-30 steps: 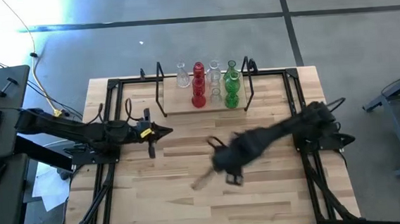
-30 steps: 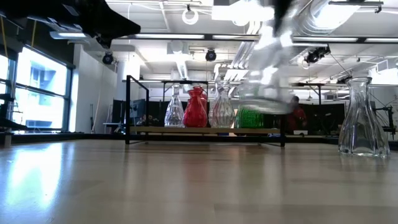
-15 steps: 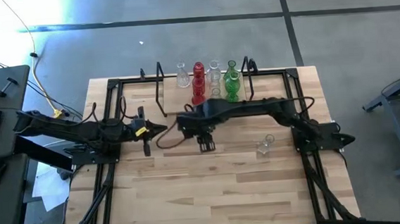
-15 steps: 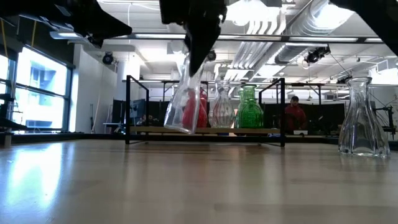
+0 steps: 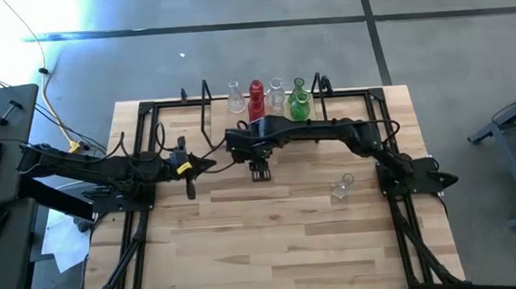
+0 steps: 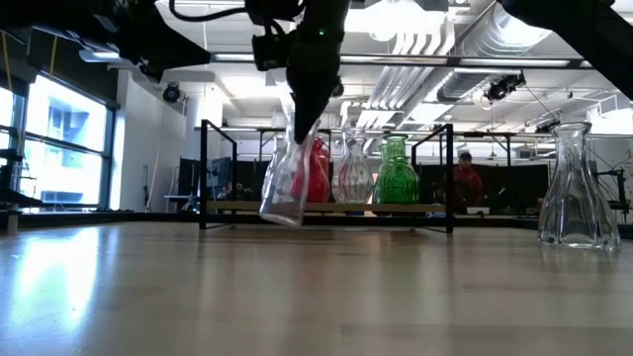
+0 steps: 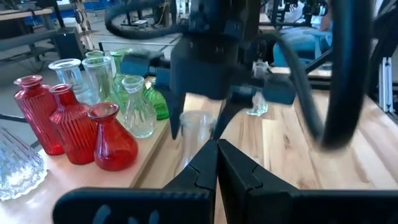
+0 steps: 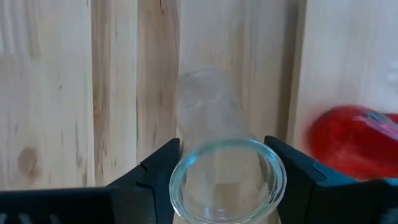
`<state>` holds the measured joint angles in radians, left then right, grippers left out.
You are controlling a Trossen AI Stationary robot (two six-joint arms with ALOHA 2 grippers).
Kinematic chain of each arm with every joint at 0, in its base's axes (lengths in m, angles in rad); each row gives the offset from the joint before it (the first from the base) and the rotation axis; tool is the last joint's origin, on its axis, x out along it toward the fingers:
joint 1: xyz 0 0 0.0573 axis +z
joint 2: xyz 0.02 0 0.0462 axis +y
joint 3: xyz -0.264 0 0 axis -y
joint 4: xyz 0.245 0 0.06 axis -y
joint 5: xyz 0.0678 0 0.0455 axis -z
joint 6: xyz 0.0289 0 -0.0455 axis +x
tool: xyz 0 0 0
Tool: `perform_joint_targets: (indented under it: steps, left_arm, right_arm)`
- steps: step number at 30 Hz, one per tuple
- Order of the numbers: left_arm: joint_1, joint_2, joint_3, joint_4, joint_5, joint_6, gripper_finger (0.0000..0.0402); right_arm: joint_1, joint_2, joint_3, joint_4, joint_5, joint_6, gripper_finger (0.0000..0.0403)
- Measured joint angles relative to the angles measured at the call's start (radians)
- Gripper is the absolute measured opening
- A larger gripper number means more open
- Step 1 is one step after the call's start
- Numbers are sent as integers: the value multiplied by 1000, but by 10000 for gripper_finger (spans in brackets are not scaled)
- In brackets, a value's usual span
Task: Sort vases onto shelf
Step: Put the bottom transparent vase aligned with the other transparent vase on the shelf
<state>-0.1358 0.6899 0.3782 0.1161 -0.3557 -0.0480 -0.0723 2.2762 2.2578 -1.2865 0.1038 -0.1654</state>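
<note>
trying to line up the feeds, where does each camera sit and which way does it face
High: above the table, looking straight down; both arms, right gripper by the shelf.
Low: at tabletop height, level toward the shelf; right gripper holds a tilted clear vase.
Left wrist: past its own shut fingers toward the right arm.
Right wrist: down onto the held vase's mouth.
Shared: all show the right gripper; three show its vase.

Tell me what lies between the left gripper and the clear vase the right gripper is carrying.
The right arm's cable loop: in the high view, it separates the left gripper from the right gripper and its clear vase.
</note>
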Motion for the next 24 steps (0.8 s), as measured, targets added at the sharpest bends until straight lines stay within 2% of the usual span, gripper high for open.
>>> perform_joint_targets:
  steps: [9, 18, 24]
  left_arm:
    - [-29, 0, 0, 8, 6, -32, 0]
    - [-70, 0, 0, 8, 6, -46, 0]
    - [-92, 0, 0, 2, 6, -46, 0]
  right_arm:
    - [22, 30, -1, 20, 5, 28, 182]
    - [70, 34, -1, 82, 76, 31, 242]
    - [99, 27, 1, 121, 90, -1, 253]
